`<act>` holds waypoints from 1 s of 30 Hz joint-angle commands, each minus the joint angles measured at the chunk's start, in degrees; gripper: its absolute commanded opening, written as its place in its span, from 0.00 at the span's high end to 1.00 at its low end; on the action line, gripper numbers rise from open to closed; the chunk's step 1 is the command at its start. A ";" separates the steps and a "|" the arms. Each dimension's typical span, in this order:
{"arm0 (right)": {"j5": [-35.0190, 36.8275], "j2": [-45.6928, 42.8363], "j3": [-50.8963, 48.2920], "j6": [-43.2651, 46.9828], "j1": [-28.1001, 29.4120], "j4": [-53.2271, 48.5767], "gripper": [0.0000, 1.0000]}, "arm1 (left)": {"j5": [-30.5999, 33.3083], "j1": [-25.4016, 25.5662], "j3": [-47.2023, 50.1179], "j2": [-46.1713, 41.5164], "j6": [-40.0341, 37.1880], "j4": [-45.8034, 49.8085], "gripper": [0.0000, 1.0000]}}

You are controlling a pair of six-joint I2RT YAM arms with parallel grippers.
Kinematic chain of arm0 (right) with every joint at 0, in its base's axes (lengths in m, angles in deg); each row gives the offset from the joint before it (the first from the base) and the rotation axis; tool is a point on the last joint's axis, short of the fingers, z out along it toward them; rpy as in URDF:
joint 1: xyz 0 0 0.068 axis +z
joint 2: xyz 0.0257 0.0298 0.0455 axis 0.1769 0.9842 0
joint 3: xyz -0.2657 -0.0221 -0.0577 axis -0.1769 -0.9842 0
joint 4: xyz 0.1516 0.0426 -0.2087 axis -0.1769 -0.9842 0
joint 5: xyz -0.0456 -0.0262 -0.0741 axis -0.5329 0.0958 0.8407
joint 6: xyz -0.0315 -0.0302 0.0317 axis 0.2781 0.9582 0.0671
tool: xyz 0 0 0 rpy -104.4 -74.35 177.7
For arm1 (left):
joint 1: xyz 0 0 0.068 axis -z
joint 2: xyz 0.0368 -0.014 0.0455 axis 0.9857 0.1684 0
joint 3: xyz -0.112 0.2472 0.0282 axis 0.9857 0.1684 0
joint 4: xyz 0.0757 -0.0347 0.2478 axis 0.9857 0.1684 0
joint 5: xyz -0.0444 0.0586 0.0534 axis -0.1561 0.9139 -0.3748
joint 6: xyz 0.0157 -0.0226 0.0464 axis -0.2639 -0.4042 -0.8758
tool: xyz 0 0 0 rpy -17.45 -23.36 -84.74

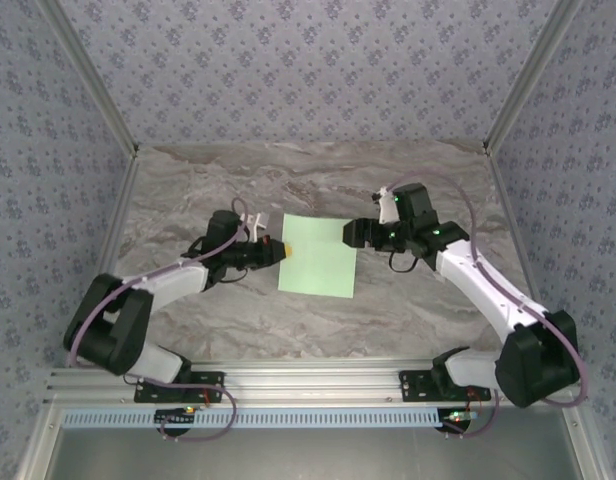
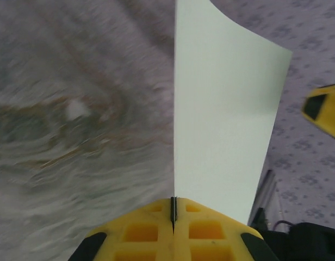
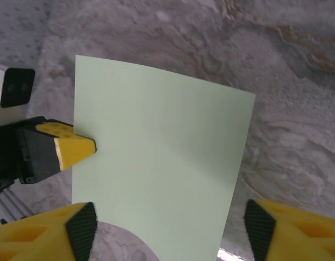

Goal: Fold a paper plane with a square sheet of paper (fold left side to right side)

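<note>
One square sheet of thin pale green paper (image 1: pixel 318 255), plain and gently bowed. Its left edge is pinched in the left claw (image 2: pixel 173 209), whose yellow pads are pressed together on it. From that claw the sheet runs forward and curls, seemingly raised off the grey marbled tabletop (image 1: pixel 238 190) on that side, though the blurred wrist view leaves this unsure. Opposite, over the sheet's other edge, sits the right claw (image 3: pixel 170 234) — fingers spread wide, the sheet's edge showing between them, clear of both.
</note>
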 commanded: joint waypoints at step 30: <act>0.08 22.02 -3.29 -6.45 5.95 11.59 0.74 | -1.95 9.19 -15.99 11.96 4.01 0.73 0.37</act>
